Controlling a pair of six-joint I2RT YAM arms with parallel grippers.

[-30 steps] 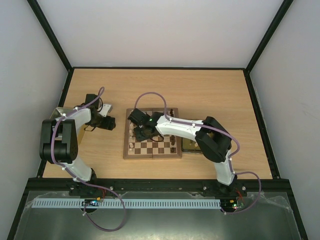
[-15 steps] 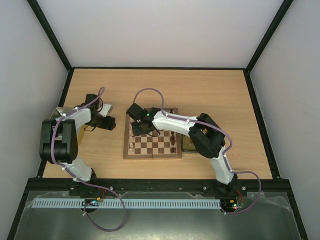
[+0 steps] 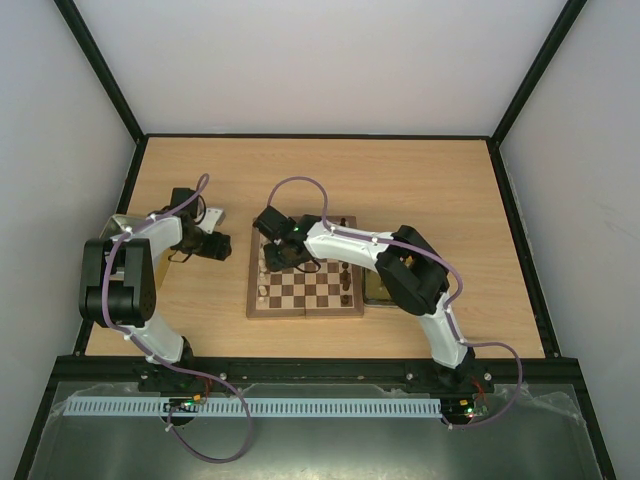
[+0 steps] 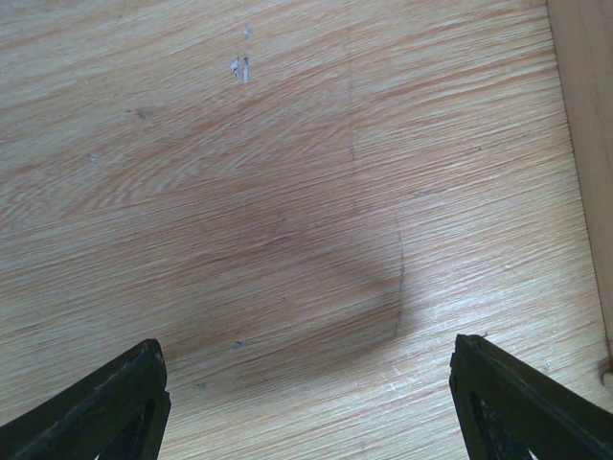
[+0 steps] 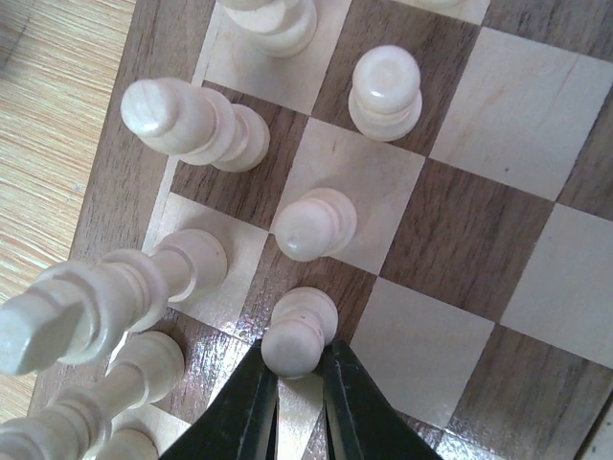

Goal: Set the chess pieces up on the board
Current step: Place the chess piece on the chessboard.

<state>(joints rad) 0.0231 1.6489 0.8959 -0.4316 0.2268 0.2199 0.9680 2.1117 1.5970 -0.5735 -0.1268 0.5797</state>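
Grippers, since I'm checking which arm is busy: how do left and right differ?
The left gripper stands wide open; the right gripper is closed on a cream pawn. The left hangs over the table; the right is over the board. Both have black fingers.

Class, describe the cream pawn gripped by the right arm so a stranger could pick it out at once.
Find the chessboard in the middle of the table, then its left edge, where cream pieces cluster. In the second row in from that edge, the pawn is the only one pinched between the right arm's black jaws; its neighbours stand free.
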